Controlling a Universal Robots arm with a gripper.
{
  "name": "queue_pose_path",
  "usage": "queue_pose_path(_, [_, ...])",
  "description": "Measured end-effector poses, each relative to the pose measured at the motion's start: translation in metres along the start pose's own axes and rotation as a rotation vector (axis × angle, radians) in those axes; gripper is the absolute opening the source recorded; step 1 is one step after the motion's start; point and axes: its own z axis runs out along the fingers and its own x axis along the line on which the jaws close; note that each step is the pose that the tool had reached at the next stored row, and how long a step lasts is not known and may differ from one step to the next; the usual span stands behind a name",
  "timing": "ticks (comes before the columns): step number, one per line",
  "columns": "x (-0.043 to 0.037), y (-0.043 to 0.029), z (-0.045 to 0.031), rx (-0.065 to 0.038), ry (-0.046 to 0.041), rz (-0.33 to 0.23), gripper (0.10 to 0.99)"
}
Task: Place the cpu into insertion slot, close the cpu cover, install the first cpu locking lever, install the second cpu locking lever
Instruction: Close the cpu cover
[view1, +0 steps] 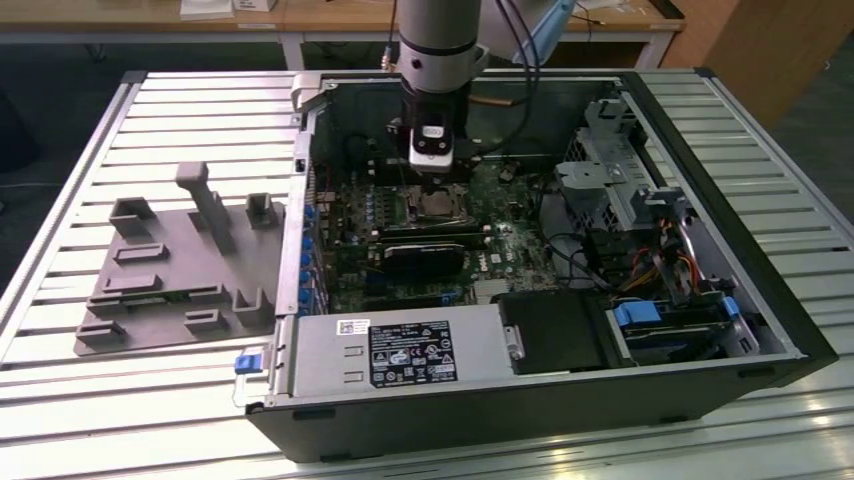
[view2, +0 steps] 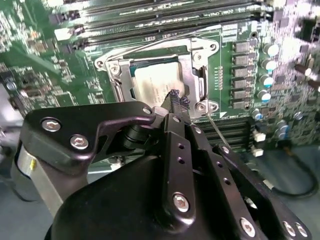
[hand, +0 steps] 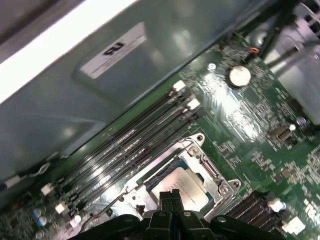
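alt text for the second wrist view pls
Black gripper, fingers shut, with its tips at the edge of the cpu cover, which lies down over the cpu on a green motherboard.

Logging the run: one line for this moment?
cpu seated | cover down over it | gripper shut, empty, tips at cover edge

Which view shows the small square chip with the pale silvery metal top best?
The second wrist view: the pale silvery square chip shows close inside its metal frame, the black tool covering one corner. The first wrist view has the tool across its edge; the exterior view shows a small patch.
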Motion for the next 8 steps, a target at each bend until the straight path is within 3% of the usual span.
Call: queue_pose_path(8, [0.0,0.0,0.0013,0.001,0.0082,-0.145,0.102])
